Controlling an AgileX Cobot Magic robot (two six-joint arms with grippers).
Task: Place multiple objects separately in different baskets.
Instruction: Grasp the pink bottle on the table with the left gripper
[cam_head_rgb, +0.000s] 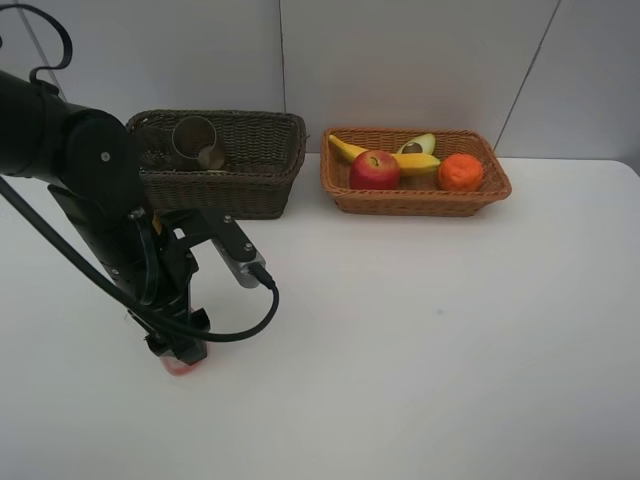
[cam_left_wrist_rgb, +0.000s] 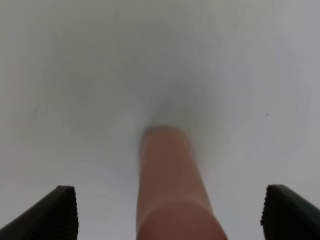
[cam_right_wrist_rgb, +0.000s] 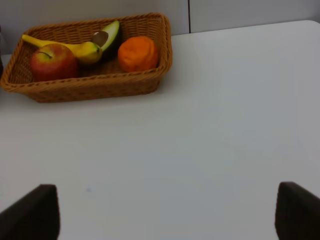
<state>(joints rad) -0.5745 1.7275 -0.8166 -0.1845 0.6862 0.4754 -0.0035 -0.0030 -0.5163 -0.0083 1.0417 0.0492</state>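
Near the front left of the worktop (cam_head_rgb: 420, 340), the left hand (cam_head_rgb: 180, 352) was lowered over a pinkish object (cam_head_rgb: 180, 365), of which only a reddish sliver was seen beneath the arm from above. From the left wrist camera, a blurred pinkish cylinder (cam_left_wrist_rgb: 172, 185) was shown standing between the widely spread fingers (cam_left_wrist_rgb: 55, 212), neither of which was touching it; it was probably one of the cups or the small bottle, though that could not be settled. Nothing was yet gripped. The right hand (cam_right_wrist_rgb: 165, 212) was held open and empty above bare worktop.

One translucent cup (cam_head_rgb: 198, 143) already lay in the dark basket (cam_head_rgb: 225, 185); the banana (cam_head_rgb: 385, 158), apple (cam_head_rgb: 374, 170), avocado (cam_head_rgb: 417, 146) and tangerine (cam_head_rgb: 460, 172) were gathered in the tan basket (cam_head_rgb: 415, 200).

For a good grasp, the cylinder should be kept centred, the fingers closed evenly and gently on its sides, and the lift made straight up before it is carried to the dark basket.
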